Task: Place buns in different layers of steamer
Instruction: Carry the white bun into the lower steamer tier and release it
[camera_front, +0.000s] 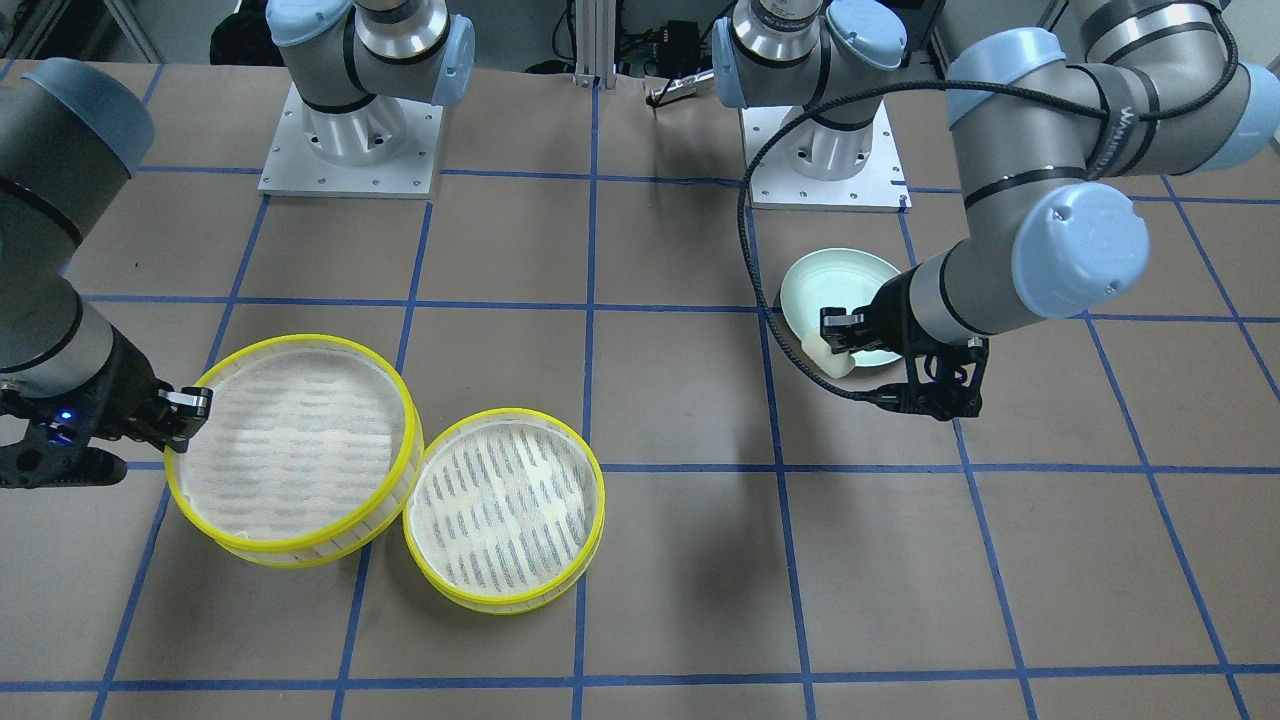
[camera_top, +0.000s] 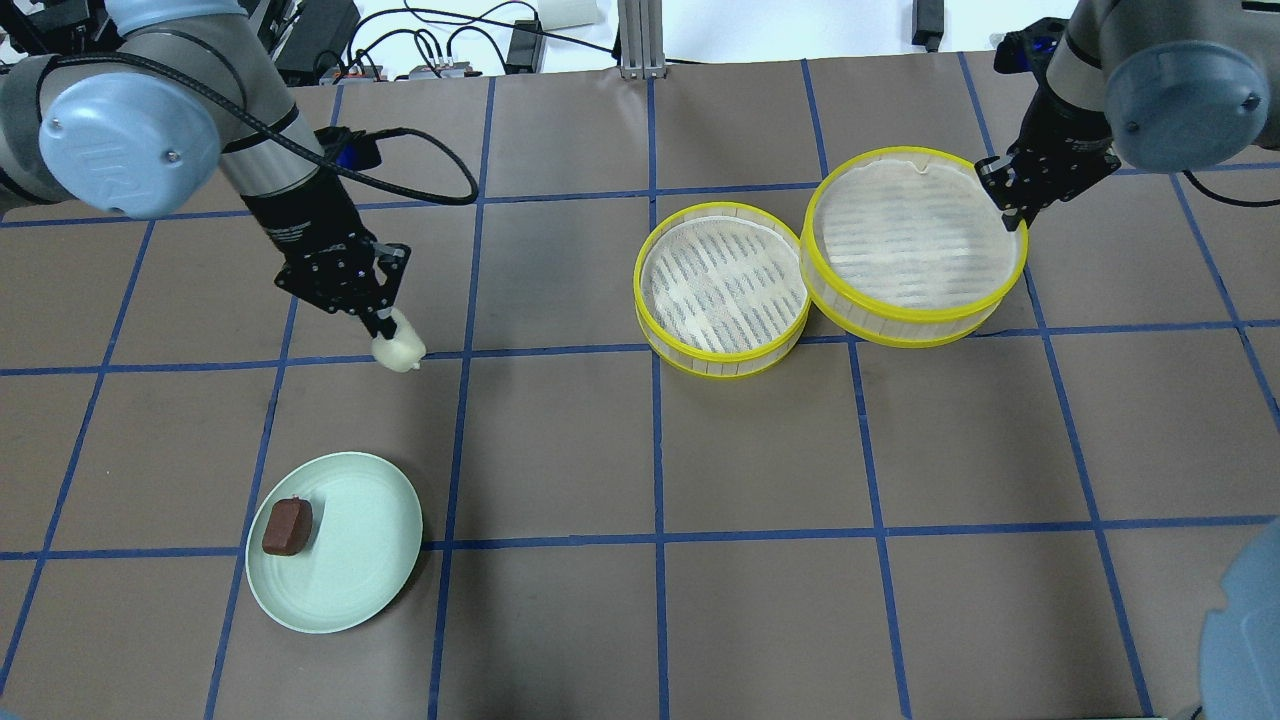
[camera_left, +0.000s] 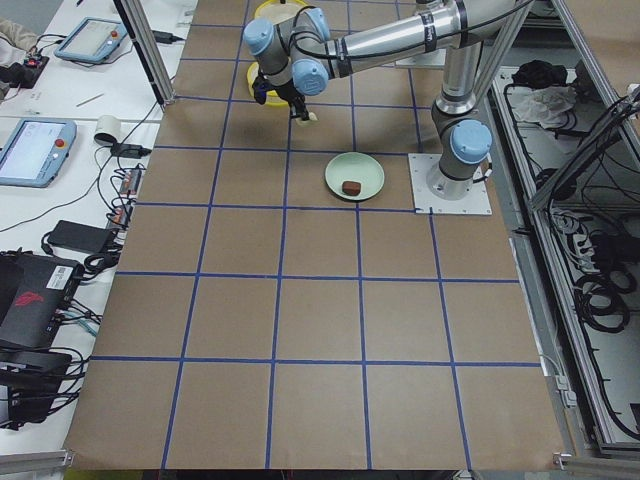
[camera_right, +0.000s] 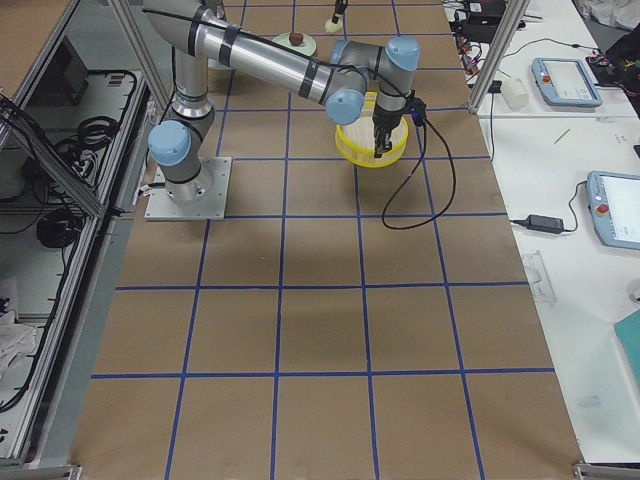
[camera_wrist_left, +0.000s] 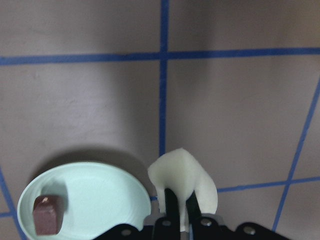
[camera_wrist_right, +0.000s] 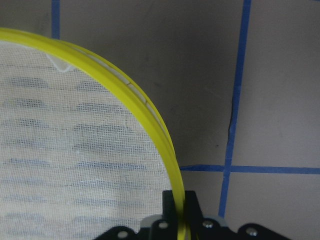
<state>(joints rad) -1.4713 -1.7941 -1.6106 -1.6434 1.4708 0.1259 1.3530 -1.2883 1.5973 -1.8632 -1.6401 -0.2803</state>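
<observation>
Clamping the cream bun (camera_top: 398, 350), left fingers (camera_wrist_left: 171, 202) hover upper left; right fingers (camera_wrist_right: 192, 202) pinch one layer (camera_top: 912, 152) by its rim. Both layers (camera_top: 700, 208) are empty, and the brown bun (camera_top: 287, 526) sits on the plate (camera_top: 370, 560).

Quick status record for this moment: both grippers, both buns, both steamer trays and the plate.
left gripper: shut on the white bun, carried off the green plate
right gripper: shut on the yellow rim of the held tray
white bun: in the left gripper, in no tray yet
brown bun: lying on the green plate
held tray: empty, looks raised, its edge overlapping the other tray
other tray: empty, on the table
green plate: holds only the brown bun
</observation>
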